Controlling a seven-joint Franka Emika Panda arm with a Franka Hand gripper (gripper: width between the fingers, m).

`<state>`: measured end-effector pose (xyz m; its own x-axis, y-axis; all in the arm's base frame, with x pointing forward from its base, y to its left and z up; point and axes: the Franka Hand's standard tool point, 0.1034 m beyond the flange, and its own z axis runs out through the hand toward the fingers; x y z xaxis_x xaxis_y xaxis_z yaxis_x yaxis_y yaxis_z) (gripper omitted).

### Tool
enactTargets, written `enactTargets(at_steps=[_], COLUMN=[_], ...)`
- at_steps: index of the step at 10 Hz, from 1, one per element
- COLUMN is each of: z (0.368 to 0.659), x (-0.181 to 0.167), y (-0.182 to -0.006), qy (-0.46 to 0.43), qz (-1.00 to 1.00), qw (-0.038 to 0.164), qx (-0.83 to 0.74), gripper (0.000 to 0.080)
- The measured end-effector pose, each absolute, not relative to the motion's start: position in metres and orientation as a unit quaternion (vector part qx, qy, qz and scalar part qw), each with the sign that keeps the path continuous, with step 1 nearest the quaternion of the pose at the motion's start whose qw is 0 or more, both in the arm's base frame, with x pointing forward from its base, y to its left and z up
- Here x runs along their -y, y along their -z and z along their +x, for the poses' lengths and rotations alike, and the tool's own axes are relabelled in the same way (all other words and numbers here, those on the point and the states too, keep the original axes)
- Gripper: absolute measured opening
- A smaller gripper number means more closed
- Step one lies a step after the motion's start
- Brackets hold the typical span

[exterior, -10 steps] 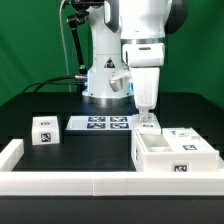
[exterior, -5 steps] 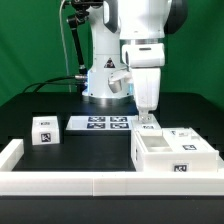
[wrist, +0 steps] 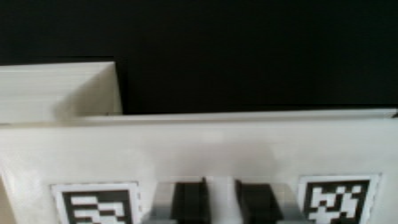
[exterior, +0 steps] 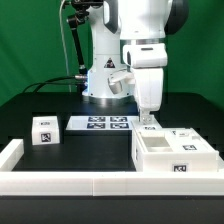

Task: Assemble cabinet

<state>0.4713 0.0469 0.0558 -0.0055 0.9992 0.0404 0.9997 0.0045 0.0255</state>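
While the hand [exterior: 148,121] hangs straight down at the far rim of the cabinet body [exterior: 172,157], just right of centre in the exterior view, you look to be lining up a held door panel with that body. The body sits on the black surface [exterior: 50,105] at lower right of the frame, open side up, close to the long border wall [exterior: 80,184] along the bottom edge. In the wrist view, two dark fingers [wrist: 187,204] stand close together with only a thin pale strip between them, over a separate white door panel that carries a tag [wrist: 98,205] to either side. They pinch a thin edge. One loose piece [exterior: 42,131], a small tagged block, waits at middle left, well apart from the body, with the marker board [exterior: 106,123] lying between. Judgement: one door panel is already in the body, and the second is yet to go in. The next move calls for confirming the grip before any pull or push, then sliding the held door panel slowly into the body's open half.
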Motion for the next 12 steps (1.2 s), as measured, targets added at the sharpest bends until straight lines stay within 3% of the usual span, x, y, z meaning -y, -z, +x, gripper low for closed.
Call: enactTargets(at_steps=[2,5,12], z=[0.472,0.506,0.547], x=[-0.047,-0.05,-0.055], y=[-0.056,-0.058,-0.059], qy=[0.024,0.025,0.024], qz=[-0.706,-0.709,-0.711], qw=[0.005,0.008,0.014], qx=[0.708,0.704,0.703], gripper=[0.0069,0.0069,0.0069])
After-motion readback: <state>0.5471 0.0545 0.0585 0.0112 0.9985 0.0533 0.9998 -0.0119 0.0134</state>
